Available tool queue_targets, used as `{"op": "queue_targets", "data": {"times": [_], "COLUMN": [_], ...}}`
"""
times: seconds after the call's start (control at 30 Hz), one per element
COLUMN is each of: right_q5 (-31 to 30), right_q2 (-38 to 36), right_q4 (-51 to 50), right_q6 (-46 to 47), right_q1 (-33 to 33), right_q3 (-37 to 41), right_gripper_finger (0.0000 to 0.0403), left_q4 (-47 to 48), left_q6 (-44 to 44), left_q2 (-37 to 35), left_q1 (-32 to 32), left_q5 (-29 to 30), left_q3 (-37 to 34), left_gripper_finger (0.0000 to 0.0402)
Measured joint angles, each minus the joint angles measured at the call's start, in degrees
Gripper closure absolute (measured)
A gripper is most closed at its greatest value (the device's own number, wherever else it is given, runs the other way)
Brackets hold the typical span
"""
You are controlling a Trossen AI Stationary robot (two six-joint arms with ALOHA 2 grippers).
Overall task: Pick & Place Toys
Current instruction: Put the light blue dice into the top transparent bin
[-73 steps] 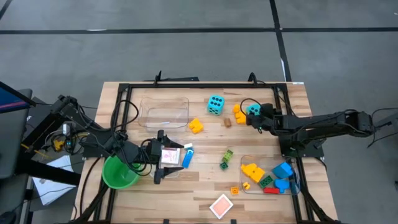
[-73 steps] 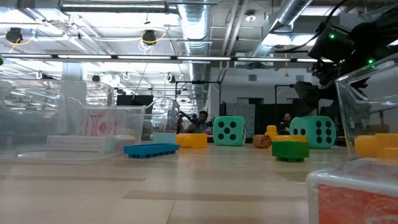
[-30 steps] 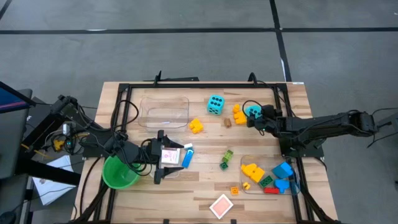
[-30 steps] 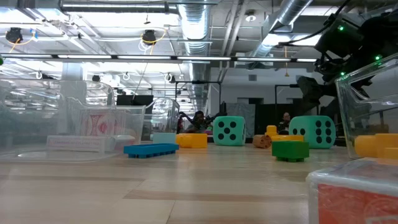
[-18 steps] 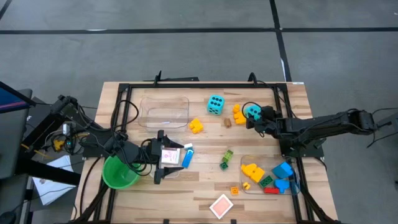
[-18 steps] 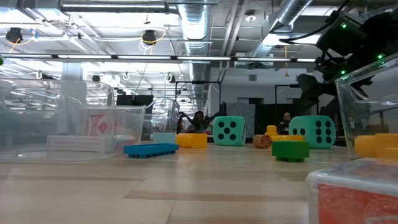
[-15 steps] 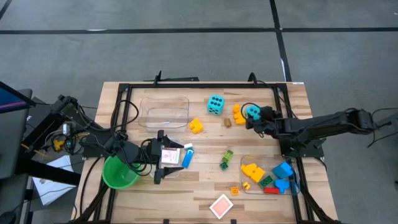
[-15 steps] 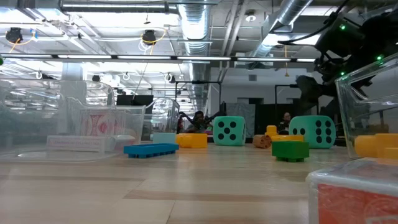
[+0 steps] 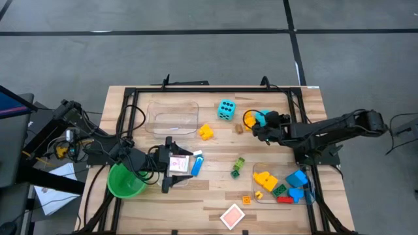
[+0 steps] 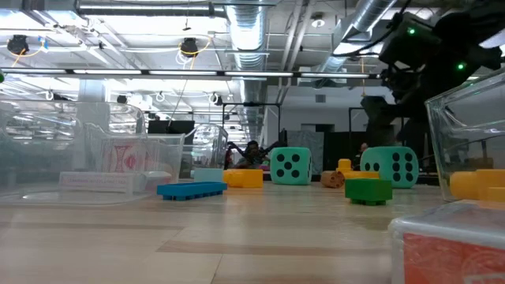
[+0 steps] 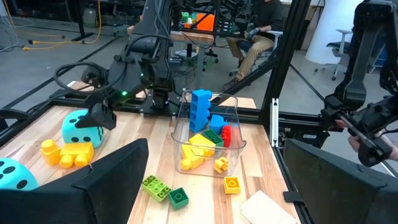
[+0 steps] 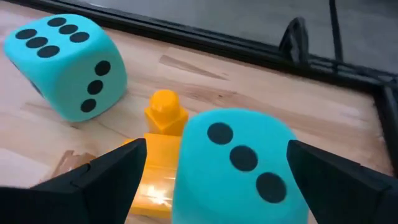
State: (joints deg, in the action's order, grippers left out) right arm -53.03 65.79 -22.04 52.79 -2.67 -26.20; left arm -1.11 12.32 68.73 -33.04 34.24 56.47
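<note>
High view: the right hand [image 9: 257, 128] has slid forward over the nearer cyan die [image 9: 262, 118], which sits on the desk [image 9: 215, 196] beside the orange brick [image 9: 249, 119]. Its fingers are spread wide either side, holding nothing; the hand is rising.

The right gripper [image 9: 255, 128] has slid toward the frame's left in the high view, jaws widening, now straddling the right-hand cyan foam die with black dots [image 9: 262, 117] beside the orange plastic brick [image 9: 250, 120].
</note>
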Motion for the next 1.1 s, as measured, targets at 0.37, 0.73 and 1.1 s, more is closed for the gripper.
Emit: {"op": "queue_targets", "data": {"times": [0.37,0.73,1.1], "right_q5": [-1.0,-1.0,-0.3], "right_q2": [1.7,2.1,2.1], "right_q4": [-4.3,-4.2,-1.7], "right_q6": [7.1,8.8,9.2], "right_q1": [-0.1,-0.8,-0.8], "right_q3": [-1.0,-1.0,0.2], "right_gripper_finger": [0.0006,0.0003,0.0003], "left_q4": [0.0,0.1,0.0], "left_q6": [0.2,0.2,0.2], "left_q2": [0.0,0.0,0.0], "left_q1": [0.0,0.0,0.0], "left_q5": [0.0,0.0,0.0], "left_q3": [0.0,0.0,0.0], "left_gripper_finger": [0.0032,0.0032,0.0032]}}
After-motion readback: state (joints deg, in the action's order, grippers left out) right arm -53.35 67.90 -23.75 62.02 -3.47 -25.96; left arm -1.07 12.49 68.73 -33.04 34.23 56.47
